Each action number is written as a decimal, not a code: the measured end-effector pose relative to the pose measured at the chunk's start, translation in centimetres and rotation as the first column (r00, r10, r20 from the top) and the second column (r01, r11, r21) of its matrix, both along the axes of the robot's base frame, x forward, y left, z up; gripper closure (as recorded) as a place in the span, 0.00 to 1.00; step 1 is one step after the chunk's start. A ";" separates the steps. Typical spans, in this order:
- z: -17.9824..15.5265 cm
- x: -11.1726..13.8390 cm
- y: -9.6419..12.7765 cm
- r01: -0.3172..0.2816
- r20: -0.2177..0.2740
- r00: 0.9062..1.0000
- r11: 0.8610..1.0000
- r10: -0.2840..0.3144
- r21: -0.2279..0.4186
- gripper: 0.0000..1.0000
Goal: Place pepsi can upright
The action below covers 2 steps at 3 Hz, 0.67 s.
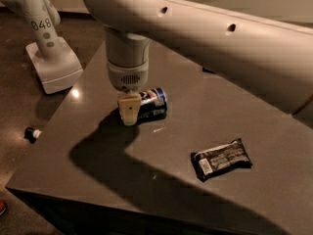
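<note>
The pepsi can point(152, 104), dark blue with a red-white-blue logo, lies on its side on the dark grey table point(98, 180), left of its middle. My gripper point(129, 112) hangs straight down from the thick white arm point(195, 38). It is low over the table at the can's left end and covers that end of the can. Its cream tip reaches almost to the table top. The arm's shadow falls on the table in front of the can.
A flat black snack wrapper point(221, 159) lies on the table to the right front. A white robot base marked 048 point(49, 62) stands on the floor beyond the table's left edge. A small dark object point(32, 133) lies on the floor there.
</note>
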<state>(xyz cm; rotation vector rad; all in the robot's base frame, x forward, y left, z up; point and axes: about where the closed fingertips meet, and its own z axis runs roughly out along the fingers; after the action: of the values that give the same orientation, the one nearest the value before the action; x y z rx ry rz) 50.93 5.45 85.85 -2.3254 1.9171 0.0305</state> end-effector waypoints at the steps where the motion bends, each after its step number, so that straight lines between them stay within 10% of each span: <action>1: 0.5 0.4 -0.2 0.011 -0.028 1.000 1.000 -0.010 0.024 0.69; 2: 3.0 1.3 -1.5 0.044 -0.048 0.998 0.993 -0.039 0.106 0.92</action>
<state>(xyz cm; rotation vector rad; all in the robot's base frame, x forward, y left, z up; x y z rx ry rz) 52.19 3.96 88.83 -2.2347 1.9335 0.1797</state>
